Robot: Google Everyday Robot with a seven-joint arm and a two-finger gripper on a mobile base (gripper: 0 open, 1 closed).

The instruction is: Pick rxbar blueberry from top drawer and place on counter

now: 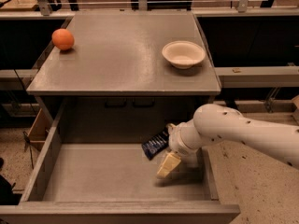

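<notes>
The rxbar blueberry [154, 146], a dark blue shiny bar, sits tilted at the back right of the open top drawer [93, 176]. My gripper [167, 166] reaches down into the drawer's right part, just right of and in front of the bar. The bar's right end is hidden behind my wrist, but my gripper is open and does not hold it. The grey counter [117, 55] lies above the drawer.
An orange round fruit [62, 38] sits at the counter's left edge. A pale bowl [183, 54] sits at its right. The drawer's tall side walls [44, 162] flank the gripper. Pale wooden tabletops stand behind.
</notes>
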